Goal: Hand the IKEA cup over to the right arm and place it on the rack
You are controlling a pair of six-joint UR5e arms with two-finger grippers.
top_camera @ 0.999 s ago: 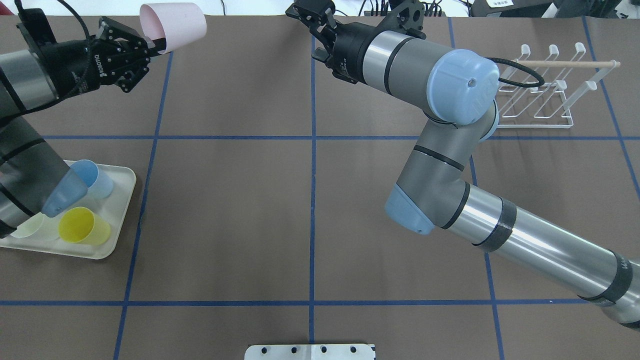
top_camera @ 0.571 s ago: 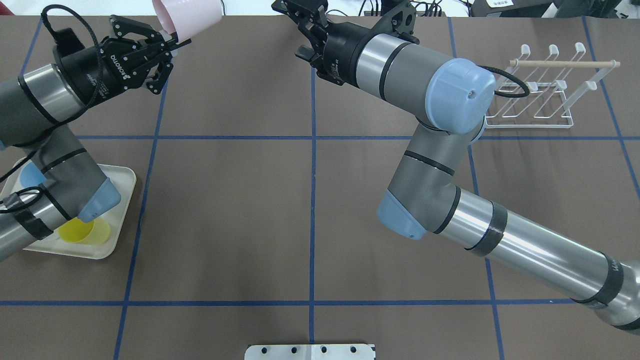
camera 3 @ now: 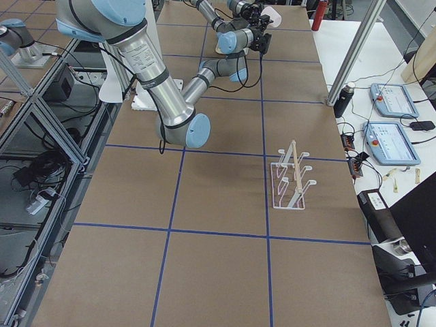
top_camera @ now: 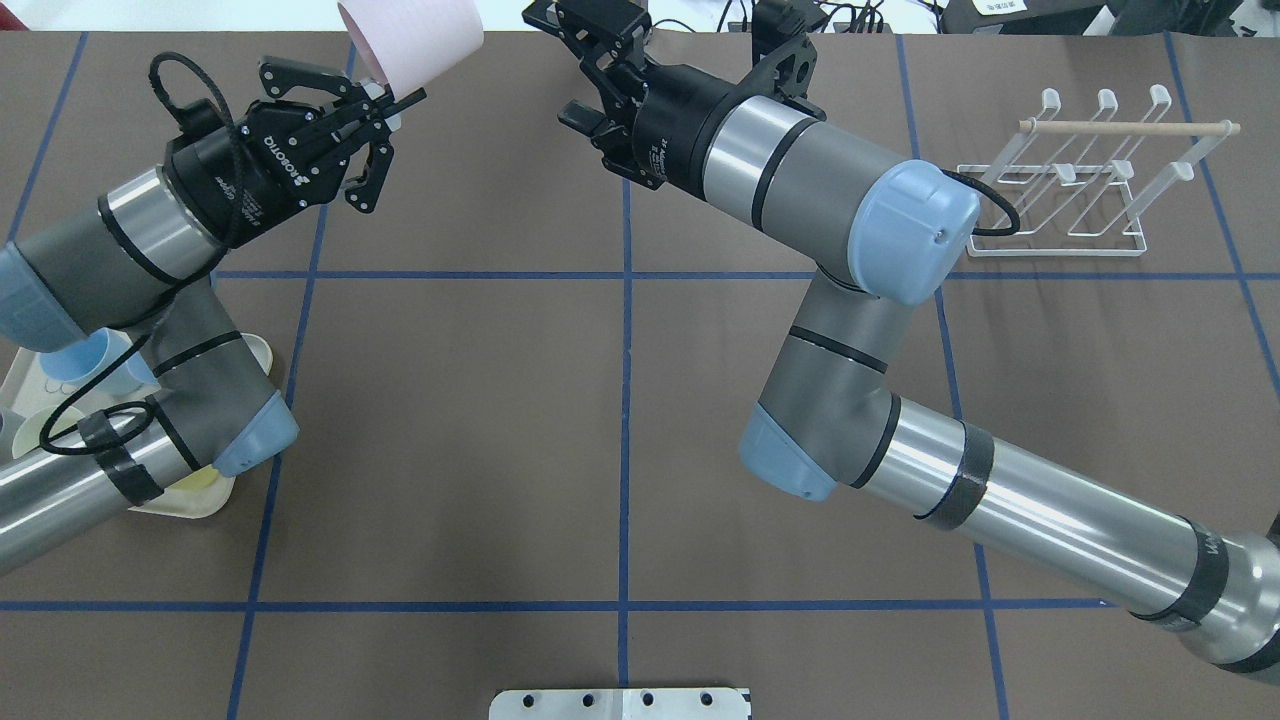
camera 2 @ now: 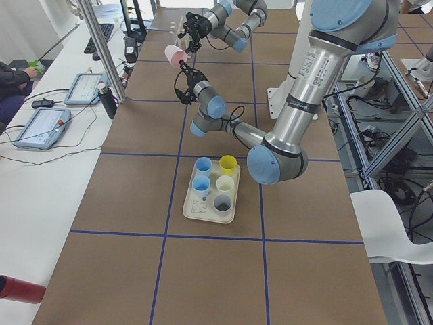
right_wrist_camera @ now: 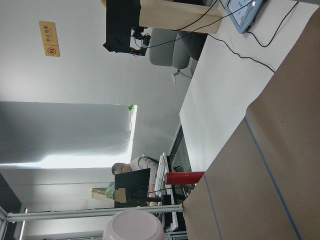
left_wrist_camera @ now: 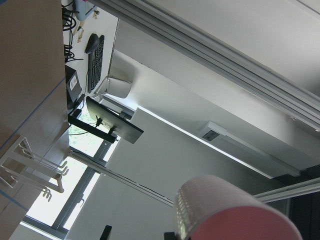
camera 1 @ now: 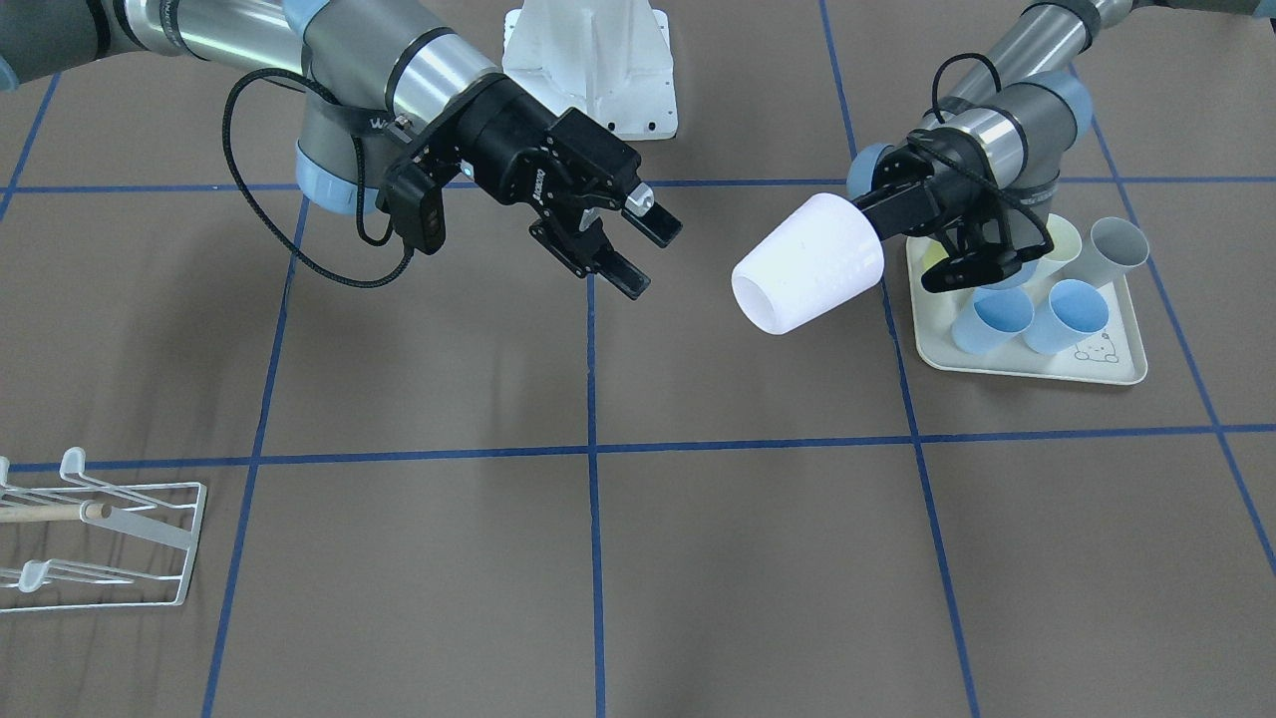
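Note:
The IKEA cup (top_camera: 410, 35), pale pink, is held in the air on its side at the far left of the table. My left gripper (top_camera: 393, 97) is shut on its rim. The cup's base (camera 1: 766, 291) points toward the right arm (top_camera: 800, 170). My right gripper (camera 1: 638, 249) is open and stands a short gap from the cup, with nothing between its fingers. The right wrist view shows the cup's round base (right_wrist_camera: 133, 226) low in the frame. The white wire rack (top_camera: 1080, 190) with its wooden dowel stands at the far right.
A cream tray (camera 1: 1027, 364) with several blue, yellow and grey cups lies under the left arm. The right arm's elbow (top_camera: 790, 450) hangs over the table's middle right. Blue tape lines cross the brown table (top_camera: 480, 430). A white base plate (top_camera: 620, 703) sits at the near edge.
The left arm has carried the cup to the right, toward the table's centre line. The right gripper has shifted left toward it. The gap between them has shrunk.

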